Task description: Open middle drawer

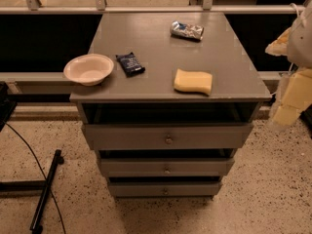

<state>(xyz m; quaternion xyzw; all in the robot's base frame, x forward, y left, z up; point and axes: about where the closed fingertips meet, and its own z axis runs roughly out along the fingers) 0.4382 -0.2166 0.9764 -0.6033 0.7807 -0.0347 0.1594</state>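
Camera view: middle drawer (165, 167) grey, flat front, small round knob, dark gap above; gripper (295, 89) right edge, grip unclear.

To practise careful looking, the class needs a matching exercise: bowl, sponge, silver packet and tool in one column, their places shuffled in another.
1 bowl
2 sponge
3 silver packet
4 tool

a back right of cabinet top
b right edge of view, beside cabinet
c front left of top
d front right of top

Pairs: 1c, 2d, 3a, 4b
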